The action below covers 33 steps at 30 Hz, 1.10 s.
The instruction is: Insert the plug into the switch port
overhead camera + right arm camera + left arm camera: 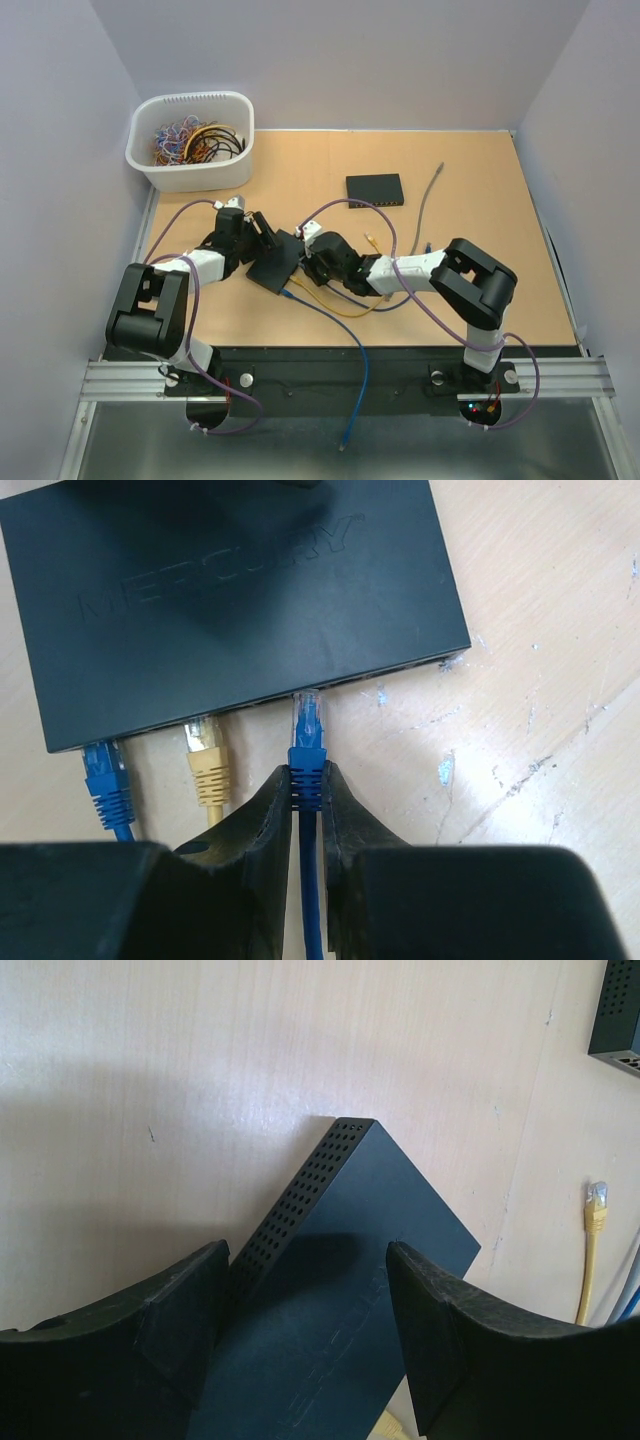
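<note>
i see the black switch point(275, 262) on the table point(480, 300), in the middle near the front, turned at an angle between my two arms. the left gripper point(262, 232) is at its far-left end. in the left wrist view its fingers point(150, 1330) are spread wide with one of them over the top of the switch point(340, 1290). one finger lies against the perforated side wall. the other finger is not past the opposite edge, so this is not a firm hold.

the right gripper point(308, 780) is closed on the blue plug point(307, 735). its two fingers pinch the boot of the plug, and the blue cable point(310, 880) runs back between them. the clear tip of the plug reaches the front edge of the switch point(230, 590), at a port just to the right of a yellow plug point(207, 755). most of its body is outside the port. another blue plug point(105, 775) sits further left in the same row.

a second switch point(375, 187) lies further back on the table, well apart. a white bin point(190, 140) with coloured cables stands at the far-left corner, and a grey cable point(425, 205) lies to the right of the second switch.
</note>
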Motion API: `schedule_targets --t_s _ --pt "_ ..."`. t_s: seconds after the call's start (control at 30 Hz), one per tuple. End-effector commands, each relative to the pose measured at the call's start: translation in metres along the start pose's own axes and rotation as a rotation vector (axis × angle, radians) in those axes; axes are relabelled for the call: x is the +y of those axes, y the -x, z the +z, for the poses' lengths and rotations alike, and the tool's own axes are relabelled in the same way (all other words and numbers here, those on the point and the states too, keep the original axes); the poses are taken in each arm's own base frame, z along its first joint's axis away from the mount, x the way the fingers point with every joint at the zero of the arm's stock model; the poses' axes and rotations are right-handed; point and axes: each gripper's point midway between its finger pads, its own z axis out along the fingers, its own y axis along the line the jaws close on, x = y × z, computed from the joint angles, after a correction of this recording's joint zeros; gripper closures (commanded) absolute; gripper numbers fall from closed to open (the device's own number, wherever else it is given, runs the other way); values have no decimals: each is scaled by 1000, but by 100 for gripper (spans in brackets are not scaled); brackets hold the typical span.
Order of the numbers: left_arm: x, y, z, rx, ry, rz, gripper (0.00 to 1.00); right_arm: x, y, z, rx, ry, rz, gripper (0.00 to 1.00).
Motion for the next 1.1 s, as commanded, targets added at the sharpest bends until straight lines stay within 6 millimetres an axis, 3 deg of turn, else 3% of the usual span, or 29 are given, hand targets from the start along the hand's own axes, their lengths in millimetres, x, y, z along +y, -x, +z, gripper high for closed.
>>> schedule_targets --t_s 0.0,0.37,0.53,0.87,1.07 --pt "2 -6 1 17 -12 4 26 18 39 5 -112 37 -18 100" --pt "1 -7 3 23 -17 5 26 24 30 6 -98 31 -36 99" --pt "1 -8 3 27 -17 6 26 10 37 10 -117 -52 -49 100" --pt "0 -12 10 55 -26 11 26 -1 41 14 -124 -117 -72 99" --pt "-1 -12 11 57 -26 14 27 1 55 7 -167 -109 -74 100"
